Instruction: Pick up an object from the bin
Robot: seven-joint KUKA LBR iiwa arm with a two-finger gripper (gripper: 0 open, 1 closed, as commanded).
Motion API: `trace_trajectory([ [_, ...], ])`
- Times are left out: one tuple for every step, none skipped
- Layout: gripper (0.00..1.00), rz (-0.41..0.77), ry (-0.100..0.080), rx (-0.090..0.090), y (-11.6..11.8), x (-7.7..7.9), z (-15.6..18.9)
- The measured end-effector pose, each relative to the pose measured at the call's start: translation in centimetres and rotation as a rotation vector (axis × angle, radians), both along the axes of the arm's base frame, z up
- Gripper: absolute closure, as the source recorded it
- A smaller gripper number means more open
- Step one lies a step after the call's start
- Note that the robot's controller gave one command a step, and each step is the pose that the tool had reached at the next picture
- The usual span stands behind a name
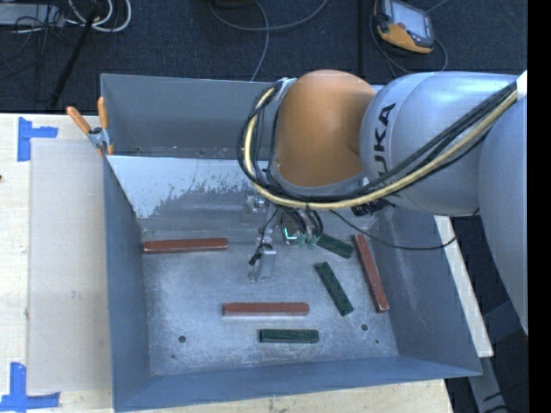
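End effector [259,263], grip state not discernible, poised over bare bin [172,310] floor between the far-left brown bar [185,245] and the near brown bar [265,309].

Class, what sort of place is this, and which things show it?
Probably a robotics lab: a KUKA arm reaches into a grey metal bin holding brown bars and green bars, with cables lying behind.

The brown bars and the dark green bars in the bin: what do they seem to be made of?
Brown bars: matte, reddish, flat-edged, perhaps wood or painted plastic. Dark green bars: dull, uniform colour, likely plastic or painted wood. Neither look settles it.
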State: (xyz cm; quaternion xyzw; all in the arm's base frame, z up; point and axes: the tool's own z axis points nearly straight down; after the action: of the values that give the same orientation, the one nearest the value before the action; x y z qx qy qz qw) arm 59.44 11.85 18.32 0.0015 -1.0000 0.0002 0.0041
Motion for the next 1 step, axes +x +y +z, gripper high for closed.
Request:
trace_trajectory([
  [0.00, -0.037, 0.002, -0.001, -1.37, -4.20, -11.32],
])
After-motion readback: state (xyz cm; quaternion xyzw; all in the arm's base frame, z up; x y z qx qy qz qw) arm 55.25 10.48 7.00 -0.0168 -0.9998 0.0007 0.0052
